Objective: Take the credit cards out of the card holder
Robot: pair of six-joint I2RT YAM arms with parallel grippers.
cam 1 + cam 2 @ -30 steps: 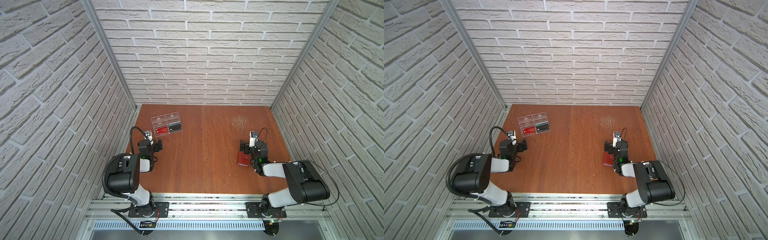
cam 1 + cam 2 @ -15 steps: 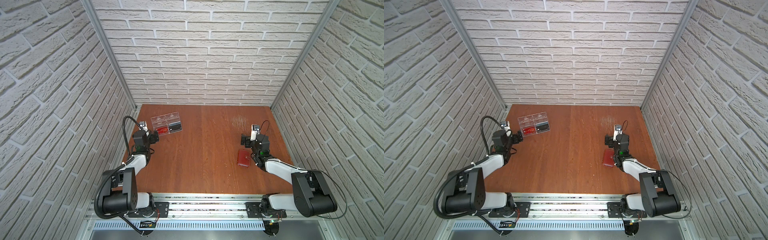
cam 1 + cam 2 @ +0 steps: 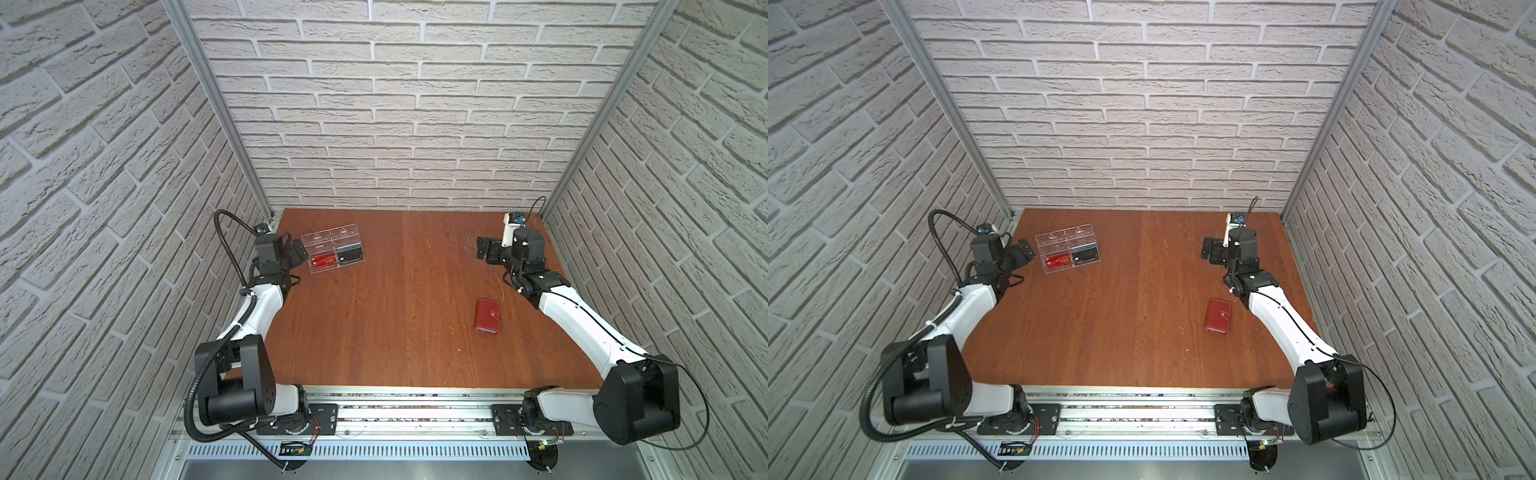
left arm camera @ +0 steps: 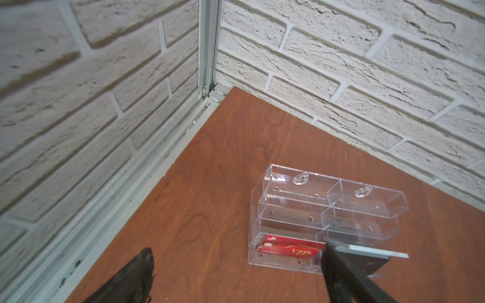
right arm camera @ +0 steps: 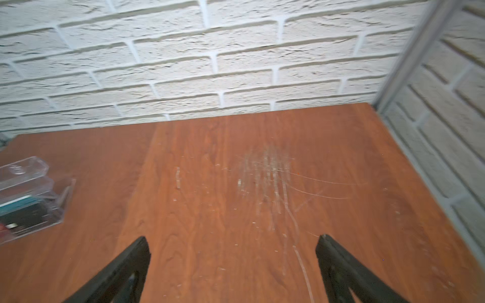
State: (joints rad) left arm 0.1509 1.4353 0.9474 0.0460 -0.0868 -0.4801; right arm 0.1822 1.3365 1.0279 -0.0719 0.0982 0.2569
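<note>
A small red wallet lies shut on the wooden table, right of centre, with its snap tab fastened. The credit cards are in plain view. My right gripper point(image 3: 485, 250) point(image 3: 1208, 252) point(image 5: 233, 238) is open and empty. It hovers over scratched bare wood well behind the wallet, near the back right corner. My left gripper point(image 3: 300, 252) point(image 3: 1022, 252) point(image 4: 236, 249) is open too, with nothing between its fingers, at the left end of the card holder, a clear rack.
A clear acrylic tiered rack point(image 3: 332, 248) point(image 3: 1066, 249) point(image 4: 315, 207) stands at the back left. Its front row holds a red card marked "VIP" point(image 4: 288, 249) and a dark card point(image 3: 350, 254). Brick walls close in three sides.
Both arms have stretched toward the back wall. The right gripper has left the spot over the wallet and moved behind it. The left gripper has come up beside the clear rack.
</note>
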